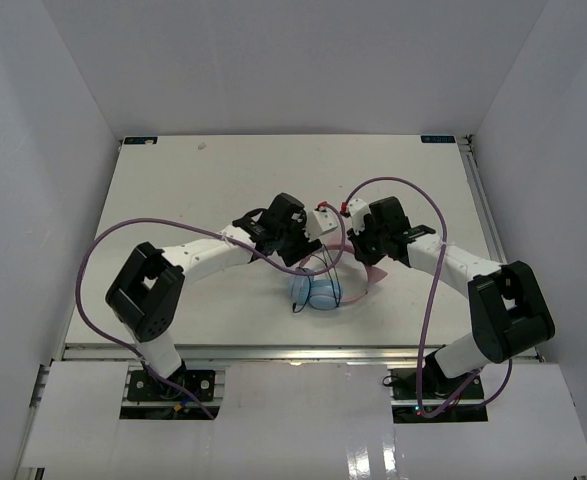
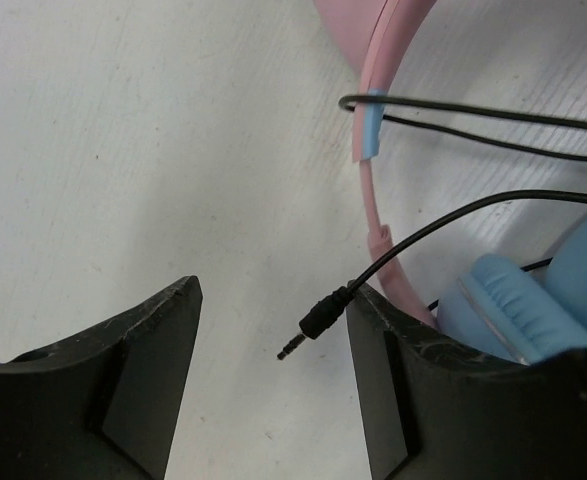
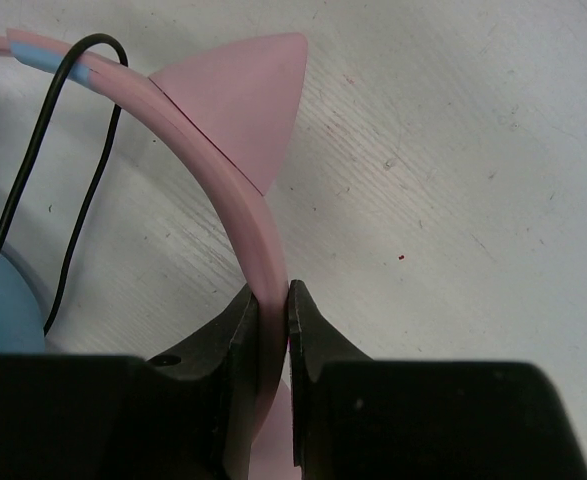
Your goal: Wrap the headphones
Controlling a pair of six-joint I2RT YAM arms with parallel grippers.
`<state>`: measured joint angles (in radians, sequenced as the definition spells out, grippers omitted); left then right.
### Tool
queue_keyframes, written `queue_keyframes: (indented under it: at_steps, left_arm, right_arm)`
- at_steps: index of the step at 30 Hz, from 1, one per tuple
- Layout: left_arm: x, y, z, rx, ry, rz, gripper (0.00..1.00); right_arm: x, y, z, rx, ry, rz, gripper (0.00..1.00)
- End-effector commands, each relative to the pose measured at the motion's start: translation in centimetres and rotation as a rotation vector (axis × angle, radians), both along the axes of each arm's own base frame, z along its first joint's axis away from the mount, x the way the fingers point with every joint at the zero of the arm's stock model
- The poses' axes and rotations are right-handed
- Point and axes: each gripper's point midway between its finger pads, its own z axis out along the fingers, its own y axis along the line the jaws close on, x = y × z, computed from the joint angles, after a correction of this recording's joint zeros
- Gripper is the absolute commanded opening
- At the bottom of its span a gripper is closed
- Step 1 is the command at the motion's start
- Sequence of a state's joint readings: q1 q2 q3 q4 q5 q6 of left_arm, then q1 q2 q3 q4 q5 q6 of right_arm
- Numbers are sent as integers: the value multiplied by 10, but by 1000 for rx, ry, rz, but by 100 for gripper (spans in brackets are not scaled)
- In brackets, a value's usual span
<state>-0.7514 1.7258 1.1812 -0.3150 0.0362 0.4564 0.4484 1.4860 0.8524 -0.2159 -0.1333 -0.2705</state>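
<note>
Seemingly the winding is well along, with the loose end left to deal with. The white table (image 1: 203,190), matt and finely scratched, carries the headphones (image 1: 323,290) just below the middle of the top view, between the two arms.

The right gripper (image 3: 270,300) at the bottom of its view is clenched on the headband (image 3: 213,150), a thin, smooth pink plastic arc with a flat pointed ear (image 3: 243,100) standing off it. The left gripper (image 2: 273,300) is spread wide and holds nothing.

The earcups (image 2: 533,300) at the lower right of the left wrist view are light blue, rounded and softly padded. Two strands of the thin black cord (image 2: 473,110) cross the headband at the upper right, beside a pale blue strip (image 2: 373,125).

The plug (image 2: 318,325), a small black barrel with a metal tip, lies between the left fingers, its cord brushing one of them.

Next, I judge, the left needs a fine pinch just behind the plug, then another turn or a tuck, while the right steadies the band.
</note>
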Motion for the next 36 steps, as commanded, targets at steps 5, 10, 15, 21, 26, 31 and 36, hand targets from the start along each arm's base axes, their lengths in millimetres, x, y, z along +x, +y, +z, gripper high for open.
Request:
queue_keyframes:
  at_steps: [5, 10, 15, 21, 26, 31, 36]
  left_arm:
    - [-20, 48, 21, -16, -8, 50, 76]
    - [-38, 65, 37, -94, -16, 128, 86]
    - [-48, 68, 46, -180, 1, 168, 98]
    - [-46, 64, 40, -204, 38, 201, 98]
    - [-32, 70, 35, -184, 38, 255, 98]
    - [-30, 74, 44, -220, 21, 281, 98]
    - [-36, 78, 48, -240, 25, 289, 98]
  right_arm:
    - [8, 7, 12, 33, -26, -6, 18]
    - [9, 4, 16, 37, -12, 0, 55]
    - [7, 6, 21, 63, 10, 18, 81]
    - [-4, 13, 39, 128, 22, 93, 98]
    - [-15, 16, 60, 181, -2, 153, 95]
    - [-19, 12, 69, 204, -22, 167, 95]
    - [-26, 17, 72, 251, -10, 223, 95]
